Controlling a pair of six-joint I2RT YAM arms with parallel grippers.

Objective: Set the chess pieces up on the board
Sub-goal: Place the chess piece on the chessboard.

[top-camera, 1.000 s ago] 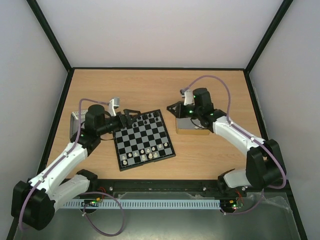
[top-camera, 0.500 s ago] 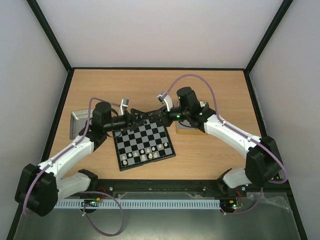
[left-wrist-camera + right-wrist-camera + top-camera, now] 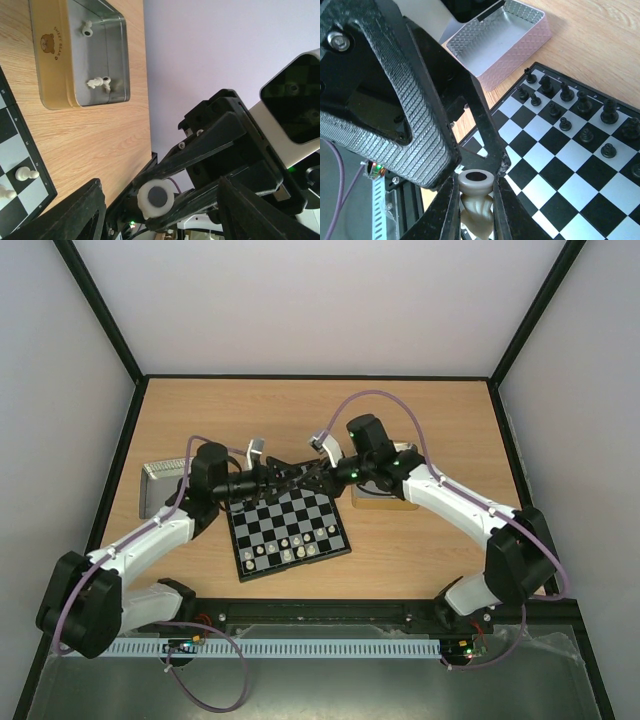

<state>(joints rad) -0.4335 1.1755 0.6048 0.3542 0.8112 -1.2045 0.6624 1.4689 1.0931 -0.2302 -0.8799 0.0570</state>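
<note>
Handover of a cream turned chess piece point(image 3: 476, 200) seems the step in hand. The right end effector point(image 3: 308, 477) is clamped on it; the left end effector point(image 3: 283, 478) gapes wide, facing it, above the 12 o'clock edge of the black-and-silver checkered board point(image 3: 290, 535). Next, the left should close on the piece before the right releases. A second ago the right hung over the gold-rimmed metal tray point(image 3: 385, 502) at the board's 3 o'clock; both have since converged.

Between the left gripper's point(image 3: 160, 186) wide-spread black fingers point(image 3: 75, 212), the right gripper point(image 3: 150, 201) pinches a white chess piece point(image 3: 159, 197), round base showing. Farther out past one finger, a gold-sided tray point(image 3: 55, 75) holds three white pieces point(image 3: 98, 82). Nearer that finger, the board's corner point(image 3: 15, 150) carries white pawns point(image 3: 26, 173).
</note>
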